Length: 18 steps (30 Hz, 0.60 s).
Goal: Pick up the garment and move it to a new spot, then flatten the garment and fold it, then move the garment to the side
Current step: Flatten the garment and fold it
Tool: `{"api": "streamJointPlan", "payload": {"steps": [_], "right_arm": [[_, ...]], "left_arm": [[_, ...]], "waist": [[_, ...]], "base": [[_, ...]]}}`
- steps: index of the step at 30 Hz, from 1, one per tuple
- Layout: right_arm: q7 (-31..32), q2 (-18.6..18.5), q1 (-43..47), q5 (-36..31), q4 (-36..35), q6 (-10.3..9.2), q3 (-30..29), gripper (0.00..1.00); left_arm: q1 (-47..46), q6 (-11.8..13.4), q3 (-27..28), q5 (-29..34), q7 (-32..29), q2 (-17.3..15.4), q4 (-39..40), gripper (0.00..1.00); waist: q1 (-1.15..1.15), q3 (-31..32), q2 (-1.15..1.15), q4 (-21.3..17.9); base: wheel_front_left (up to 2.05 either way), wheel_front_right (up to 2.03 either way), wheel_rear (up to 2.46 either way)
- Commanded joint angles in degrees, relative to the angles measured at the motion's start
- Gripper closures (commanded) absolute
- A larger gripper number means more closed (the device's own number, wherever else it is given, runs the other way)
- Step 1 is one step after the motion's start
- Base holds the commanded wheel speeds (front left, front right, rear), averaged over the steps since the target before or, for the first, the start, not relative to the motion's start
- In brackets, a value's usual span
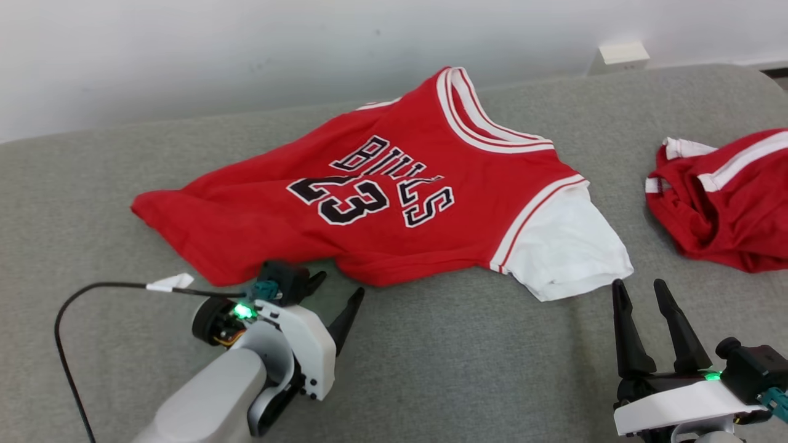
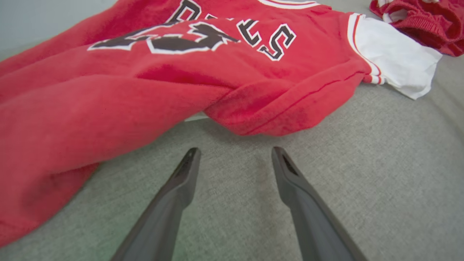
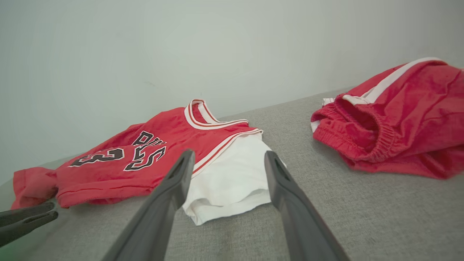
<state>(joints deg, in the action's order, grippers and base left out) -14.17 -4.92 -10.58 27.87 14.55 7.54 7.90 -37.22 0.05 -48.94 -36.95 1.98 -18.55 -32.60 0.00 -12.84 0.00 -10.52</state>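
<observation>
Both pincers stood open and held nothing. The left pincer (image 1: 338,286), at the lower left of the head view, pointed at the near hem of the red jersey (image 1: 394,203), just beside it. The jersey lay spread out in the middle of the frame on the grey fabric surface (image 1: 462,357). The right pincer (image 1: 639,286), at the lower right, was near its white sleeve (image 1: 566,246). Red shorts (image 1: 726,197) lay at the right edge.

Red shorts (image 1: 726,197), grey cushion (image 1: 431,369), white wall (image 1: 184,49)
</observation>
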Motion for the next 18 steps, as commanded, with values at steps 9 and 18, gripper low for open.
{"api": "streamJointPlan", "payload": {"steps": [9,18], "right_arm": [[-0.6,0.5,-1.4,0.5,1.2,-0.12,0.4,0.0],[-1.0,0.4,-0.7,0.6,2.1,-0.12,0.2,0.0]], "left_arm": [[-5.1,0.1,0.1,1.1,2.4,2.1,-7.8,0.0],[-7.5,-2.7,-1.2,2.3,6.7,4.3,-7.9,1.0]], "waist": [[0.0,-1.3,0.0,-2.4],[0.0,0.6,0.0,-0.8]], "base": [[0.0,0.0,0.0],[0.0,0.0,0.0]]}}
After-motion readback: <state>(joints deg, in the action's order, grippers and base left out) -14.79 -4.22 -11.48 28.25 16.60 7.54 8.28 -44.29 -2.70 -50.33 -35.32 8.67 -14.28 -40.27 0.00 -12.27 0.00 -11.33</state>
